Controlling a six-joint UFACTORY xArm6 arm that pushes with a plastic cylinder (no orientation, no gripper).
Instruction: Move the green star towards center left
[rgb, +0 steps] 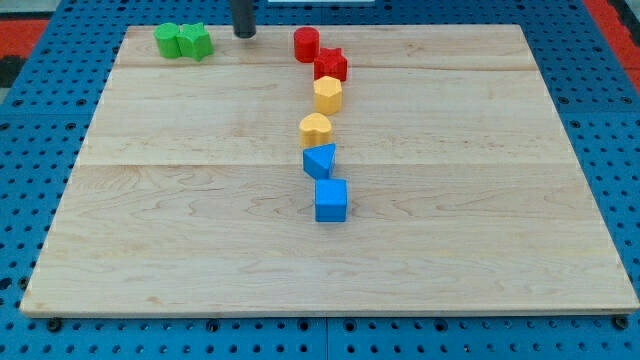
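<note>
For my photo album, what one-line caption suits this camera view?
My tip rests at the board's top, right of two green blocks, while red, yellow and blue blocks line the middle.

Red cylinder (306, 43), red block (331, 64), two yellows, two blues line up mid-board.

My tip (245, 35) sits just right of the green star (196, 42), near the board's (180, 250) top edge.
</note>
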